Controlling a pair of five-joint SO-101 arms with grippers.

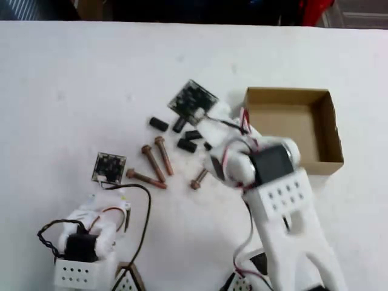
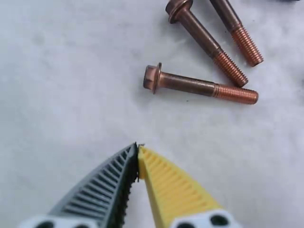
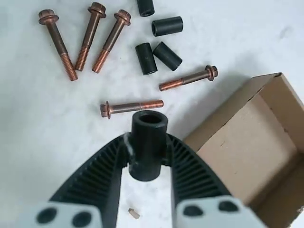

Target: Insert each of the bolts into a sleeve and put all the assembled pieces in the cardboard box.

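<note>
Right claw (image 3: 147,140) clamped on one upright black sleeve (image 3: 149,124) | left claw (image 2: 137,151) pinched shut on nothing, near a bolt (image 2: 199,86) | I count five bolts (image 3: 130,107) loose on the surface (image 1: 73,79) | cardboard box (image 1: 291,127) beside the right claw, bare floor showing.

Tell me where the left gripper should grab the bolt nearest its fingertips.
Grip the bolt at its smooth shank, from straight above, jaws across its length: it lies flat on the table, and the flanged head and threads likely give poorer seats.
</note>
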